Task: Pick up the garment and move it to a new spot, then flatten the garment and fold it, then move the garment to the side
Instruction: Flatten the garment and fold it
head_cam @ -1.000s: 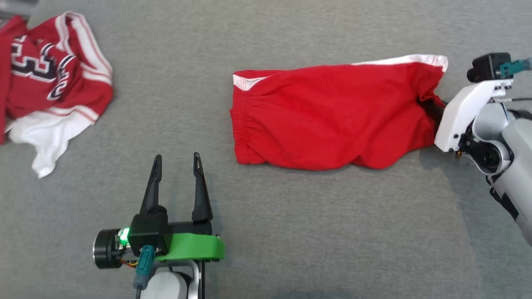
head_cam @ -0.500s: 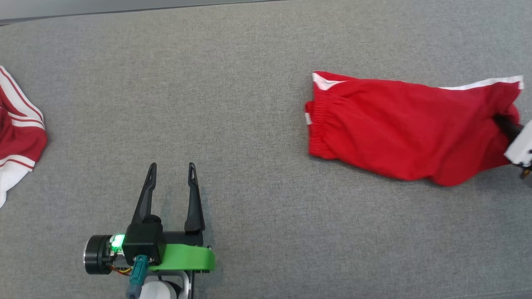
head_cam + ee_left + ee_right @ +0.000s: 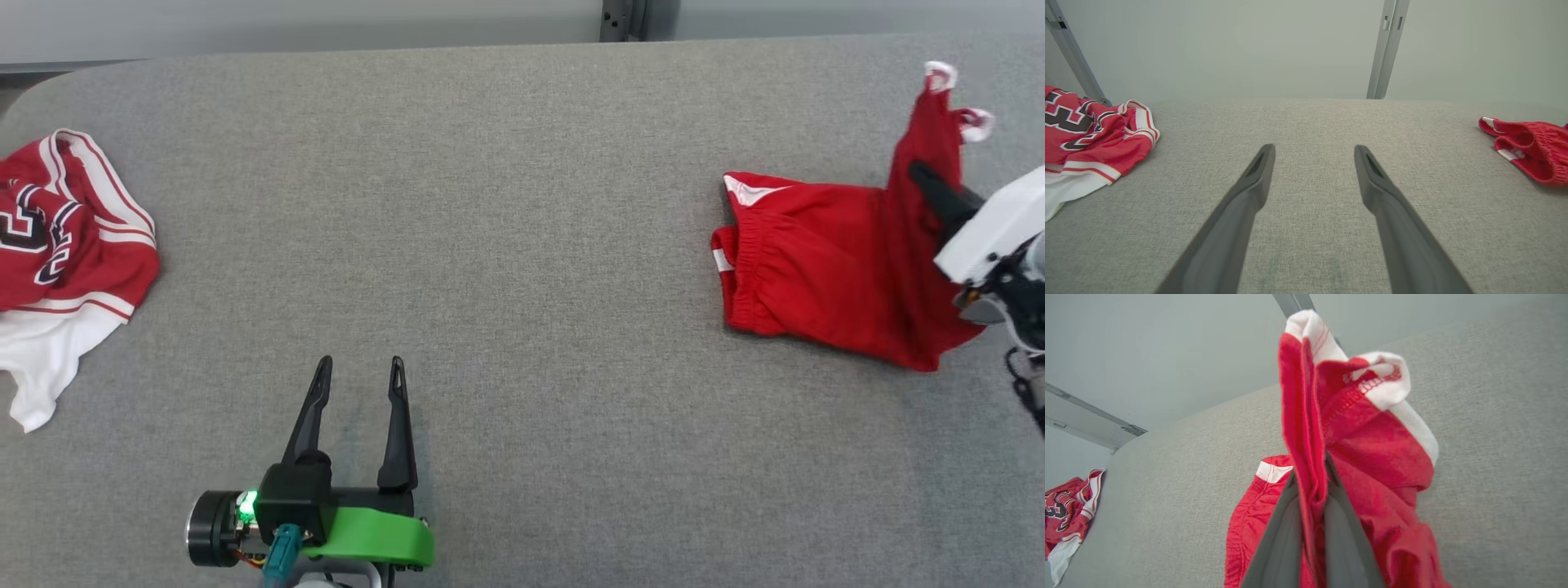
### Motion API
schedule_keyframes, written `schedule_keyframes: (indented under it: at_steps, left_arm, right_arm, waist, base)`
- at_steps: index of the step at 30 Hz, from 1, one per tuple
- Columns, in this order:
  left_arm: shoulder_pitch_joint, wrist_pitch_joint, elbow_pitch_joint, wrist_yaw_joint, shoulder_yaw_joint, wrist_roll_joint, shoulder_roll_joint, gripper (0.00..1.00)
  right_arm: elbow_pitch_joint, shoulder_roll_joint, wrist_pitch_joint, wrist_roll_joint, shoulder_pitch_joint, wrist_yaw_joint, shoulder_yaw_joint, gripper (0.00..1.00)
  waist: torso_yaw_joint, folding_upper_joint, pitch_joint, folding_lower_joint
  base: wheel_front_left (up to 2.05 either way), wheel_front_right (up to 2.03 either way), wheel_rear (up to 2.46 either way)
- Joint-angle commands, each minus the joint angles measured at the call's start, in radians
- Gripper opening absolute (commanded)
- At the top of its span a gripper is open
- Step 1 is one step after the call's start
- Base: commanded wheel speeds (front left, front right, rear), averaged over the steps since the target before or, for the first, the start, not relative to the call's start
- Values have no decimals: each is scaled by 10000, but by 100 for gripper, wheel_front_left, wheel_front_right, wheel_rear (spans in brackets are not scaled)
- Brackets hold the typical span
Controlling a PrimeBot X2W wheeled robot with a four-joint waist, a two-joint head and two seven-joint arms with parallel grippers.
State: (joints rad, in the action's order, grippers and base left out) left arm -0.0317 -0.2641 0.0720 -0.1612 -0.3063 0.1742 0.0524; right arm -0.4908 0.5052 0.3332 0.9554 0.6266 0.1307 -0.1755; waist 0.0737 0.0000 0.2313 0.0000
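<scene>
While the right tool [image 3: 921,173] is pinched tight on a bunched edge of the red shorts [image 3: 824,261], that edge and its white trim stand lifted above the rest of the cloth. Seen from the right wrist, the two fingers [image 3: 1278,539] press a red fold between them, and the trimmed hem flops over past their tips. The remainder of the shorts lies crumpled on the grey desk [image 3: 490,204] at the robot's far right, with the elastic waistband turned toward the middle. At the lower left of the head view, the left tool [image 3: 361,361] sits over bare desk, its jaws spread wide with nothing between them. Its wrist view shows the fingers apart above the grey surface. A red and white jersey [image 3: 65,237] lies heaped at the desk's left end, well apart from the shorts and from both tools.
</scene>
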Motion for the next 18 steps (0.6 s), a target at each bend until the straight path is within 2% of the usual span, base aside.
schedule_keyframes:
  at_steps: [1, 4, 8, 12, 13, 14, 15, 18]
  left_arm:
    - [123, -4, 57, 51, 10, 32, 6, 100]
    - [75, -4, 90, 89, -56, 77, -6, 100]
    - [-160, -4, 159, 90, -247, 244, -10, 100]
    - [-213, -4, 205, -40, -302, 384, -10, 100]
    - [-183, -4, 214, -52, -309, 396, -11, 100]
    - [-135, -4, 225, -63, -303, 402, -11, 100]
    - [-83, -4, 237, -67, -284, 408, -11, 100]
    - [110, -4, 312, -68, -181, 443, -12, 100]
  right_arm:
    - [181, -391, 105, -311, -272, 0, -41, 0]
    - [380, -1391, 266, -1073, -468, 1, 67, 0]
    - [-76, -2500, 82, -2385, -603, 1, 587, 0]
    - [-541, -3239, -208, -3518, -630, 1, 1467, 0]
    - [-605, -3404, -232, -3741, -643, 1, 1635, 7]
    - [-629, -3533, -291, -3964, -672, 1, 1734, 40]
    - [-626, -3632, -329, -4123, -707, 1, 1801, 100]
    - [-410, -3881, -353, -4500, -915, 1, 1740, 100]
  waist:
    - [193, 0, -150, 0]
    - [407, 0, -111, 0]
    - [822, 0, -51, 0]
    - [1110, 0, -80, 0]
    - [1147, 0, -102, 0]
    - [1162, 0, -128, 0]
    - [1158, 0, -163, 0]
    - [1040, 0, -316, 0]
  base:
    - [0, 0, 0]
    - [0, 0, 0]
    - [0, 0, 0]
    - [0, 0, 0]
    - [0, 0, 0]
    - [0, 0, 0]
    - [0, 0, 0]
    - [0, 0, 0]
